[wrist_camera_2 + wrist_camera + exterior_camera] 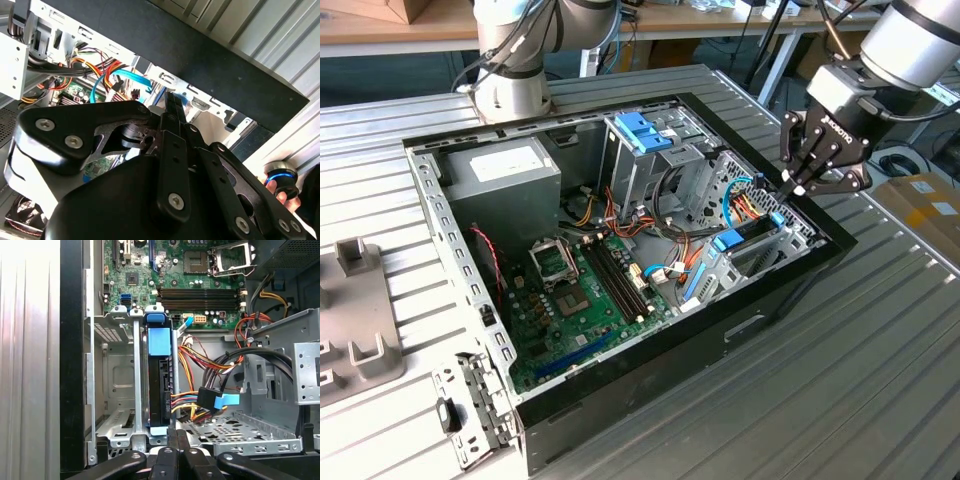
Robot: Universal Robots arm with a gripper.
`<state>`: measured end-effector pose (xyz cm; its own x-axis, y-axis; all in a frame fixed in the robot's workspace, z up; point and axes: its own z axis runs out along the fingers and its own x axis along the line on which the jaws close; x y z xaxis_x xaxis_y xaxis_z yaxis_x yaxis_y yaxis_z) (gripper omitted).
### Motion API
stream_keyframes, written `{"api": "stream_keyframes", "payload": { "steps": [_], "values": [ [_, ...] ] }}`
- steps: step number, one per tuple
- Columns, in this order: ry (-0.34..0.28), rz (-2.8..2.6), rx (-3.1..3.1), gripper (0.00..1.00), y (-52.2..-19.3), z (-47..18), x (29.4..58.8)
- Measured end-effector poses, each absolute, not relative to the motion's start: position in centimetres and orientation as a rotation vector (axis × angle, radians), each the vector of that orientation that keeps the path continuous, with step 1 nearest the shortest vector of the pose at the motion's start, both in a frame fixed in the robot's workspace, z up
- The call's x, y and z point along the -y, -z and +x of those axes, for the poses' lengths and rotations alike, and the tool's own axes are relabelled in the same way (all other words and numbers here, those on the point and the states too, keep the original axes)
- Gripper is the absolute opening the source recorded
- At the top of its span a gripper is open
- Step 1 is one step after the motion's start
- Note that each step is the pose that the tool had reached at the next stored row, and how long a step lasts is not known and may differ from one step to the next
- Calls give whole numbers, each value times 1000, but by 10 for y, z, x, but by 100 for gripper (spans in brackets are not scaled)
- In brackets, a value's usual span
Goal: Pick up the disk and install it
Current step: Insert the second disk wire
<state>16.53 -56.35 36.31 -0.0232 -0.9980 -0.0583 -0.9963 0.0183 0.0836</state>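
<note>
Ribbed matt metal table (880,330), blue plastic-edged disk (160,342), glossy black case (720,340)

Bright, even light; sheen on table (880,330); near gripper (172,107) sharp

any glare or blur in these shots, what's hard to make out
First wrist view: the ribbed table washes out to near white beside the case. Second wrist view: the pincer body sits close and dark, blocking much of the case. Exterior view: evenly lit, the disk small.

no readable print on the power supply sticker (506,163), motherboard (582,300)
</note>
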Motion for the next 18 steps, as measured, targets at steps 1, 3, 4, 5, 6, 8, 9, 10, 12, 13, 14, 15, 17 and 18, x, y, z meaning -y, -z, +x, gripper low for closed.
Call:
{"api": "stream_keyframes", "payload": {
  "steps": [1,3,4,5,6,8,9,10,12,13,14,15,17,18],
  "values": [
    [157,2184,2230,10,-364,165,564],
    [157,2184,2230,10,-365,165,564],
    [157,2184,2230,10,-366,165,564],
    [157,2184,2230,10,-367,165,564],
    [157,2184,2230,10,-369,165,564],
    [157,2184,2230,10,-371,165,564],
    [157,2184,2230,10,-373,165,564],
    [157,2184,2230,10,-374,165,564],
    [157,2184,2230,10,-376,165,564],
    [157,2184,2230,10,-377,165,564],
    [157,2184,2230,10,-378,165,564],
    [158,2184,2230,10,-378,165,564],
    [158,2184,2230,10,-378,165,564],
    [157,2184,2230,10,-379,165,564]
  ]
}}
